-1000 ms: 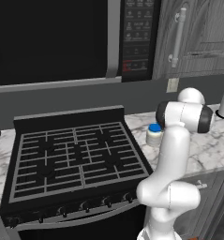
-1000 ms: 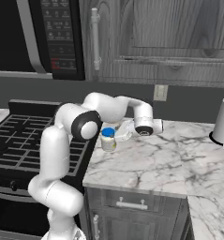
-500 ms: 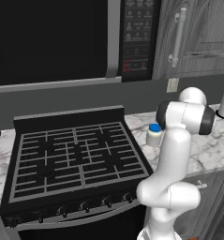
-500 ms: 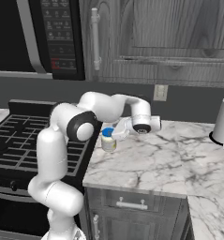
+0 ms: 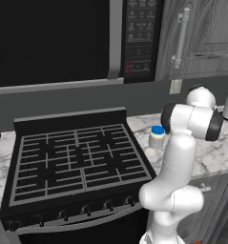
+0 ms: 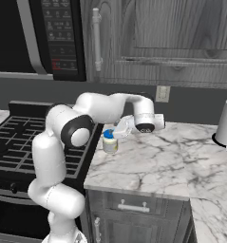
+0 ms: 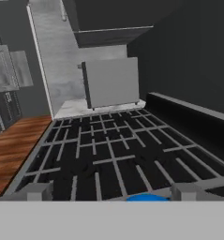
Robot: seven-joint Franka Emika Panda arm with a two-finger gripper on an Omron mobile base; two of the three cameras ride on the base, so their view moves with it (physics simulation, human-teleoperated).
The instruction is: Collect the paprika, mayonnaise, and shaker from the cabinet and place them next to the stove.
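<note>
Hand (image 6: 116,134) open, has risen off mayonnaise (image 6: 109,141); jar stands on counter (image 6: 153,161) beside stove (image 5: 77,159).

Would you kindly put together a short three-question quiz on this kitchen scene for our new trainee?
1. True or false: the mayonnaise stands on the marble counter beside the stove.
2. What colour is the jar's lid?
3. In the right base view, the gripper is: A) above the stove grates, B) close beside the jar, pulled back from it, C) at the white appliance.

Key: 1 true; 2 blue; 3 B.
</note>
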